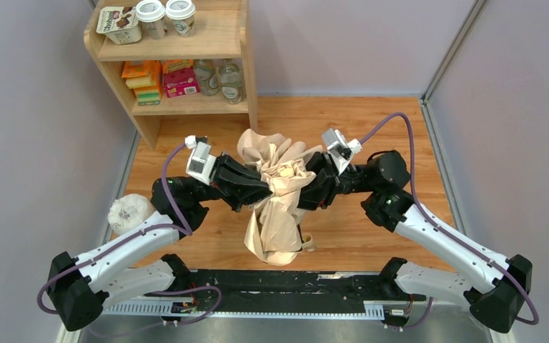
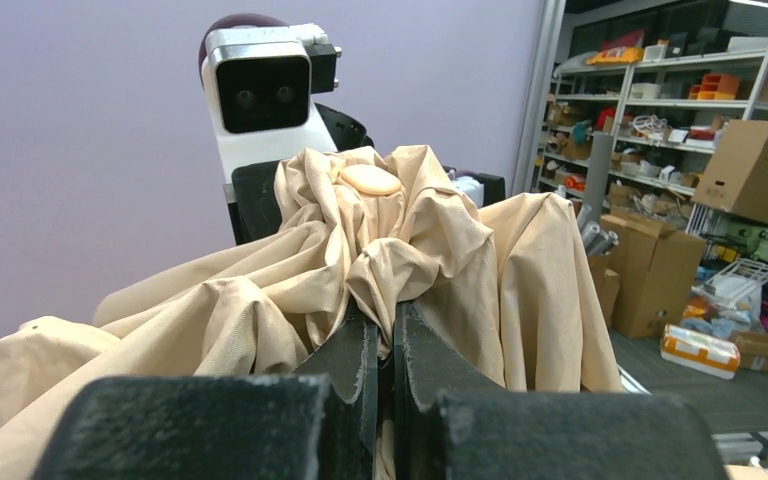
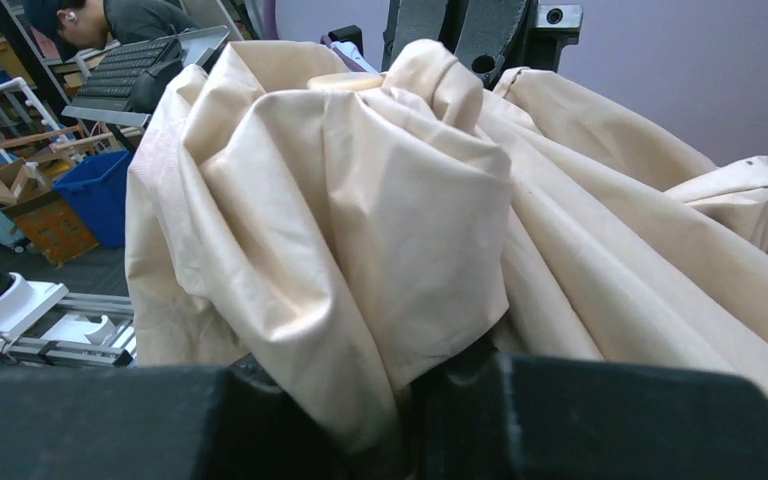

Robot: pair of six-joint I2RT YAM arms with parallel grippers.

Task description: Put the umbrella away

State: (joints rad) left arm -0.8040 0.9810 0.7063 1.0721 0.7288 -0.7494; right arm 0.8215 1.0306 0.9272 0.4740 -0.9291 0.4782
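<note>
The umbrella (image 1: 279,218) is a bunched beige canopy held upright over the middle of the wooden table, with its lower folds hanging clear of the table top. My left gripper (image 1: 264,191) comes at it from the left and is shut on a pinch of canopy fabric (image 2: 415,255), which runs down between the fingers (image 2: 355,350). From the right, my right gripper (image 1: 302,189) has its jaws closed on another fold (image 3: 360,210), and the cloth hides the fingertips. A round beige cap (image 2: 370,180) tops the bundle. The shaft is hidden.
A wooden shelf unit (image 1: 246,64) stands at the back left with cups, boxes and bottles on it. A small white lumpy bag (image 1: 130,212) lies at the table's left edge beside the left arm. Purple walls close in on both sides.
</note>
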